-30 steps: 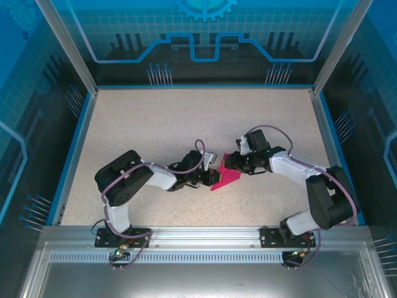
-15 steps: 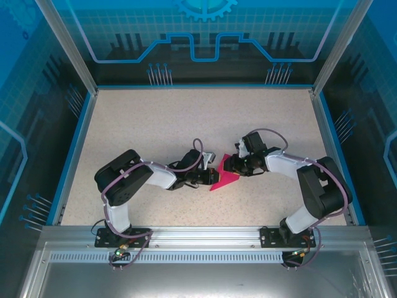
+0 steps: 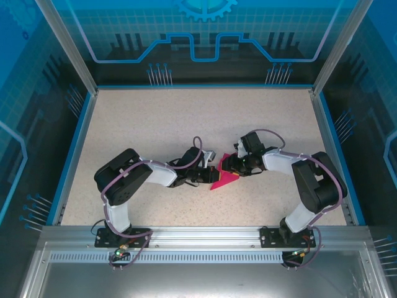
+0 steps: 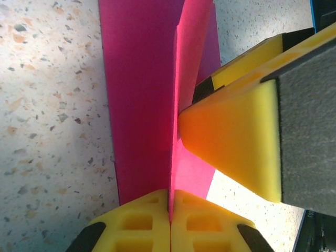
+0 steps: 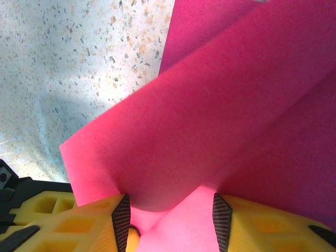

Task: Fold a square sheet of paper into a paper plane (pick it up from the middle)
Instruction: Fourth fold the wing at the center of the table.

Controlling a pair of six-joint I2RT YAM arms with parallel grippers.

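light: bright, even | shadows: soft, faint | focus: overhead sharp, wrist foreground blurred

square sheet of paper (image 4: 139,94): thin magenta paper, matt, finely fibrous | left gripper (image 4: 170,215): yellow matt plastic fingers, moulded pockets | grey pad (image 4: 310,126): coarse, felt-like | table (image 3: 186,124): speckled, matt, stone-look | front rail (image 3: 205,239): brushed metal | side panel (image 3: 25,93): glossy blue, translucent

No lettering, number, brand or label can be read in any view. The one sign-like mark is a pale-blue gear emblem (image 3: 205,7) at 12 o'clock on the blue back panel (image 3: 198,37). Circuit-style lines are printed beneath it and on the side panels (image 3: 25,124) at 9 and 3 o'clock, all without words.
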